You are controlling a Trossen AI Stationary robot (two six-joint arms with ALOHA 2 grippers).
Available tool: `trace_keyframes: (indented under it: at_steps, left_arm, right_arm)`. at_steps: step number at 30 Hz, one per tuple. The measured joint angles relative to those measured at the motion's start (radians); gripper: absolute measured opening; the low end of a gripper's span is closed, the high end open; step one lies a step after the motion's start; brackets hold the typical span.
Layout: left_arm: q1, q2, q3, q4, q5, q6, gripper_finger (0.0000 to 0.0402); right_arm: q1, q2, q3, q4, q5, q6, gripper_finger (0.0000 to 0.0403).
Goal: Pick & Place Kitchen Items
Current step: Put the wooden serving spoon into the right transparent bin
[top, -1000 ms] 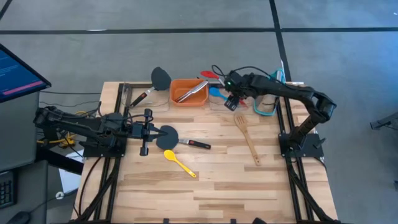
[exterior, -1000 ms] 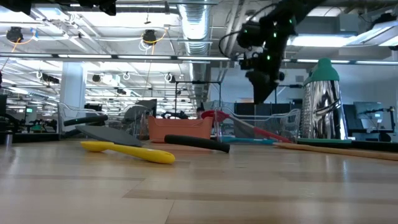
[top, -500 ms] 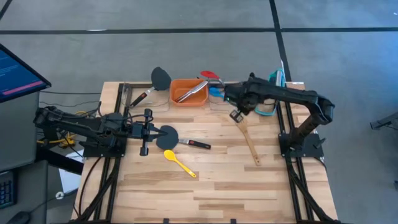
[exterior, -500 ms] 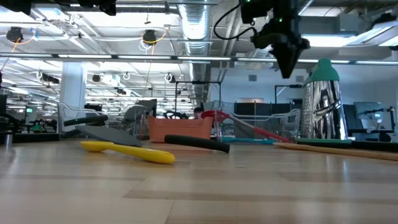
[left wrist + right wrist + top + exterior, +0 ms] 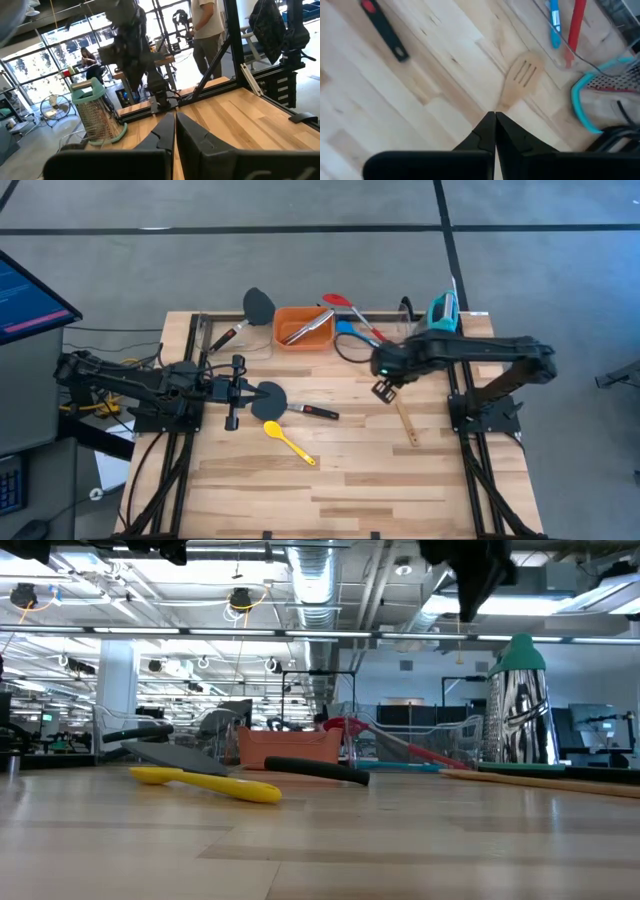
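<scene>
The right tool (image 5: pixel 382 388) hangs over the head of the wooden fork (image 5: pixel 402 415), its fingers pressed tight together with nothing between them — the right wrist view shows the two dark tips meeting just short of the fork's slotted head (image 5: pixel 522 75). The fork lies flat on the tabletop (image 5: pixel 350 480), handle running away toward the near right edge. So the step in hand looks like the approach to a pick of that fork, not yet a grasp.

The left tool (image 5: pixel 238 392) waits at the left side of the tabletop, also pinched shut and empty, right next to the black spatula (image 5: pixel 283 402). A yellow spoon (image 5: pixel 285 438) lies just beyond that spatula toward the front edge. At the back, the orange bin (image 5: pixel 304 328) already has metal tongs (image 5: pixel 306 328) lying in it, a second black spatula (image 5: pixel 250 314) rests to its left, and a red spoon (image 5: pixel 352 312) and a blue spoon (image 5: pixel 352 335) lie in a clear bin (image 5: pixel 540 30) beside a teal-handled grater (image 5: pixel 442 313).

My reading of the next move: the right tool has to spread its fingers before it drops, since closed tips cannot straddle the fork. The neck between head and handle seems the sensible place to take it — narrow, and near the tool already. The fork lies flat, so the fingers must come right down to the wood to get under its edges.
</scene>
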Motion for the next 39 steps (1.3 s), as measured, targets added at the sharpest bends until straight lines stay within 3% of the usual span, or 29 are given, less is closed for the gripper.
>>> trace_keyframes:
  at_steps: [8,12,17,22,28,39]
  left_arm:
    - [0.000,0.000,0.000,0.000,0.000,0.000,0.0002]
    - [0.000,0.000,0.000,0.000,0.000,0.000,0.0002]
    - [0.000,0.000,0.000,0.001,0.000,0.000,0.0002]
    - [0.000,0.000,0.000,0.006,0.000,0.000,0.0002]
    - [0.000,0.000,0.000,0.015,0.000,0.000,0.0002]
    - [0.000,0.000,0.000,0.026,0.000,0.000,0.0002]
  right_arm:
    - [0.137,-0.141,-0.147,0.053,0.134,0.270,0.0001]
    - [0.188,-0.190,-0.329,0.149,0.139,0.371,0.0001]
    - [0.213,-0.219,-0.606,0.425,0.164,0.408,0.0001]
    - [0.171,-0.219,-0.783,0.639,0.277,0.407,0.0000]
    - [0.089,-0.208,-0.891,0.776,0.283,0.412,0.0000]
    - [-0.047,-0.048,-0.921,0.958,0.281,0.346,0.0000]
